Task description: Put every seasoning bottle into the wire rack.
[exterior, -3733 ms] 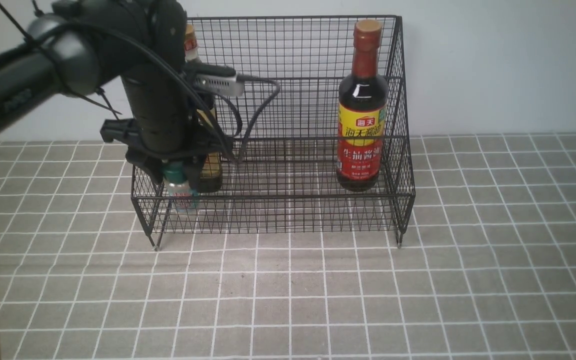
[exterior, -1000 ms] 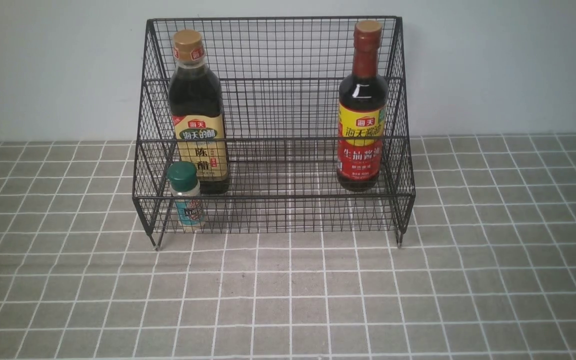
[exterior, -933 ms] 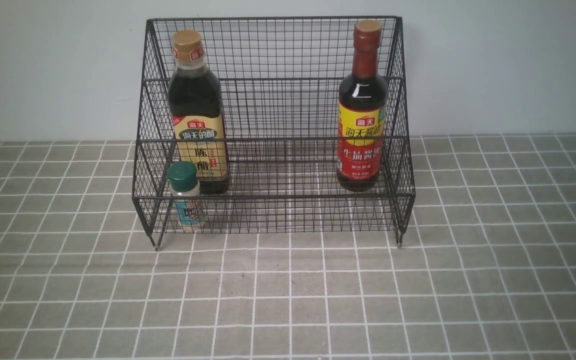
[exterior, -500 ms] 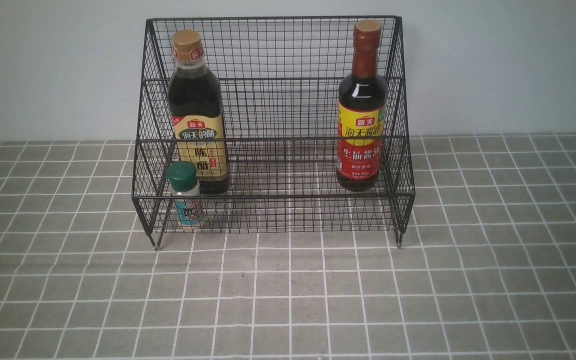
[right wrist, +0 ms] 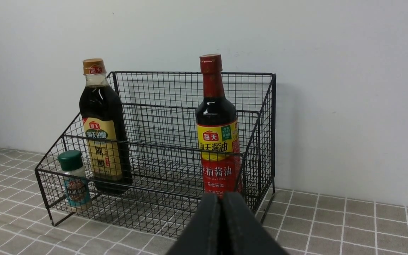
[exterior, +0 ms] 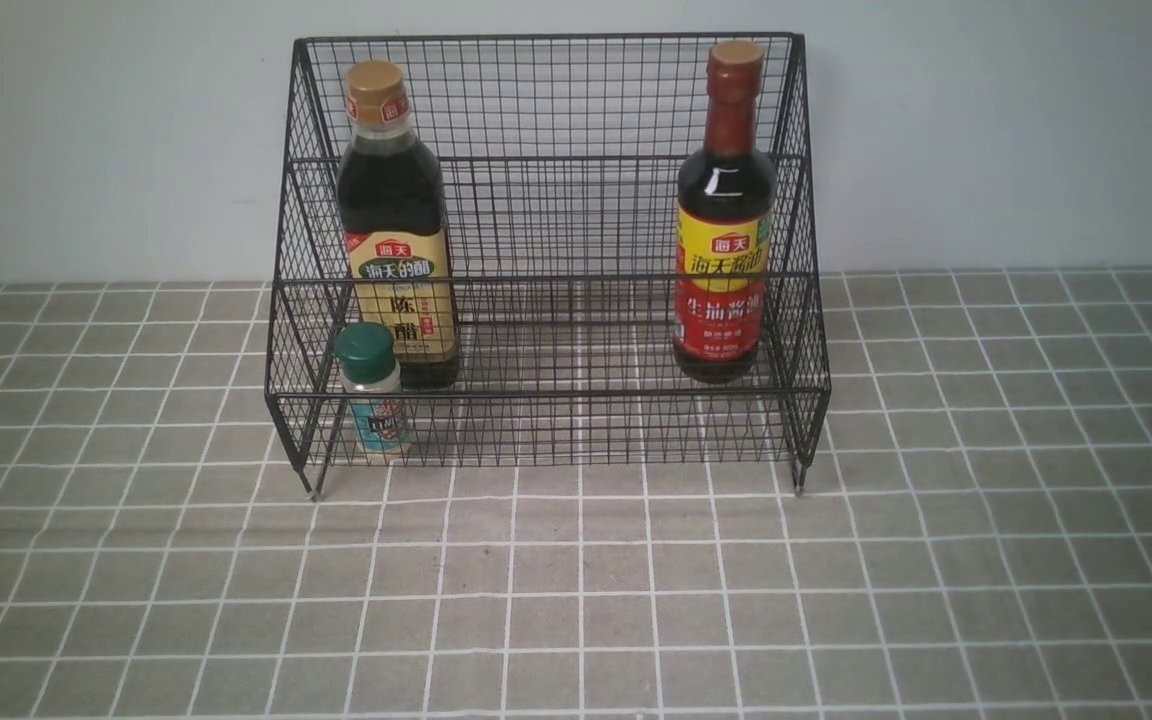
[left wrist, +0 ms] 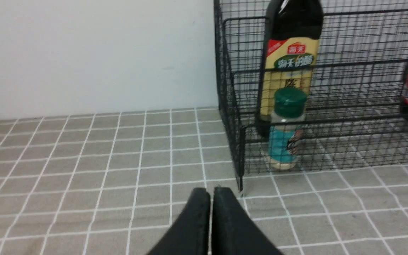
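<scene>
The left gripper [left wrist: 207,194] is closed with nothing between its fingertips, and the right gripper [right wrist: 221,199] is closed and holds nothing either. Both are well apart from each other and show at their fingertips only in their own wrist views; the front view leaves those fingertips out.

Ahead of both grippers, the wire rack [exterior: 536,394] stands on the counter [exterior: 576,610] with all three bottles inside. The gold-capped dark bottle [exterior: 391,200] and the green-capped shaker [exterior: 372,390] are at the end nearer the left gripper, the shaker in front. The red-necked dark bottle [exterior: 724,250] is at the end nearer the right gripper.

The right wrist view shows both tall bottles up to their caps, rising above the rack's back edge from that low angle. The left wrist view cuts off both tops but shows the shaker whole behind the front mesh.
</scene>
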